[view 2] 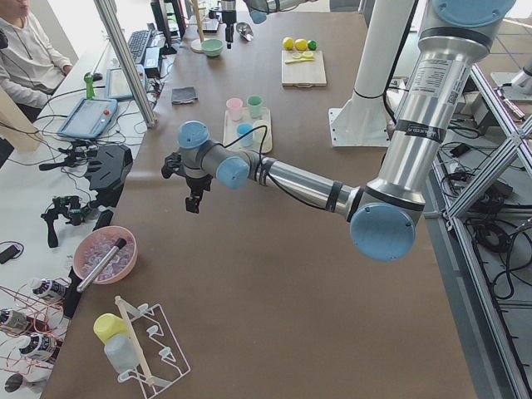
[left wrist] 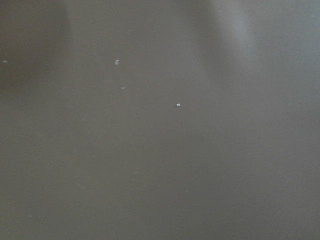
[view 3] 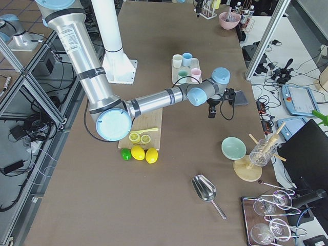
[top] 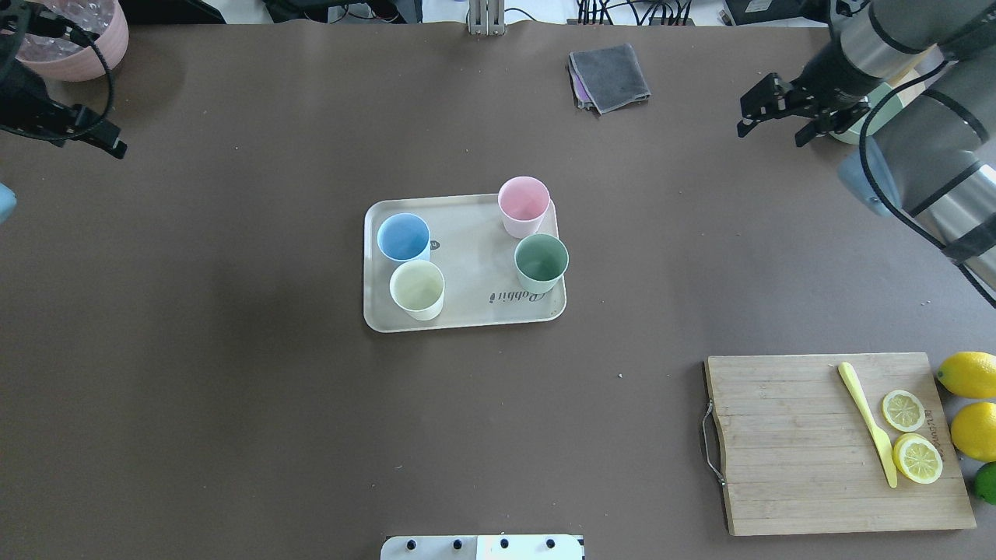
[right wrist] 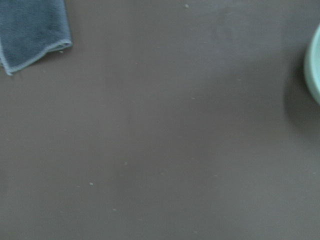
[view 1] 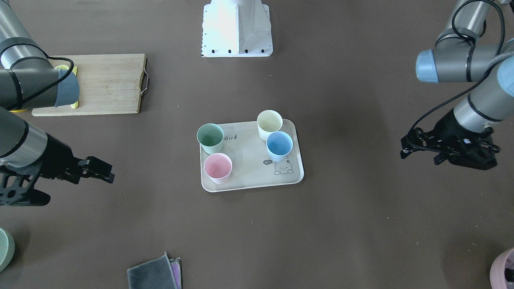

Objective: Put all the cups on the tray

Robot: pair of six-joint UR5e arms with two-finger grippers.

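Observation:
The beige tray (view 1: 249, 162) lies in the middle of the table; it also shows in the overhead view (top: 467, 268). All four cups stand upright on it: sage green (view 1: 210, 136), cream white (view 1: 269, 122), light blue (view 1: 279, 145) and pale pink (view 1: 217, 167). From overhead they are the blue (top: 403, 237), cream (top: 417, 288), pink (top: 523, 202) and green (top: 541, 260) cups. My left gripper (view 1: 419, 154) is open and empty, far off to the tray's side. My right gripper (view 1: 105, 171) is open and empty, far off on the other side. The left wrist view shows only bare table; the right one also shows the grey cloth and the edge of the pale green bowl.
A wooden cutting board (top: 794, 443) holds a yellow knife (top: 867, 424) and lemon slices (top: 910, 435), with whole lemons (top: 969, 373) beside it. A grey cloth (top: 611, 74) lies at the far edge. A pink bowl (top: 78, 39) sits near my left gripper, a pale green bowl (right wrist: 315, 65) near my right.

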